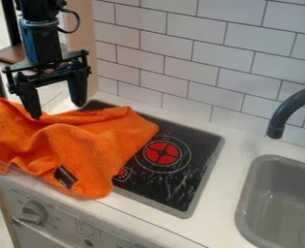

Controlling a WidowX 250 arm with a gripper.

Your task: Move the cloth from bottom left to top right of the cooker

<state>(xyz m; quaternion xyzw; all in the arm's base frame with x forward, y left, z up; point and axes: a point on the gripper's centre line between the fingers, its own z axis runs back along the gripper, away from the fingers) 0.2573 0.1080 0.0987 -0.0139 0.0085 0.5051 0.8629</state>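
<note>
Sink (246, 198) nearest — orange cloth (74, 140) partly covering the cooker (180, 180) — tool (58, 110) above, its tips spread apart.

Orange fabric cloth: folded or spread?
Spread, but rumpled: the orange fabric cloth lies wide over the left side of the black cooktop, with uneven ridges across it.

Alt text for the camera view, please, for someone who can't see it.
A rumpled orange cloth covers the left part of a black cooktop and spills onto the white counter, with the robot's open black end effector above its far left part. A grey sink sits at right.
</note>
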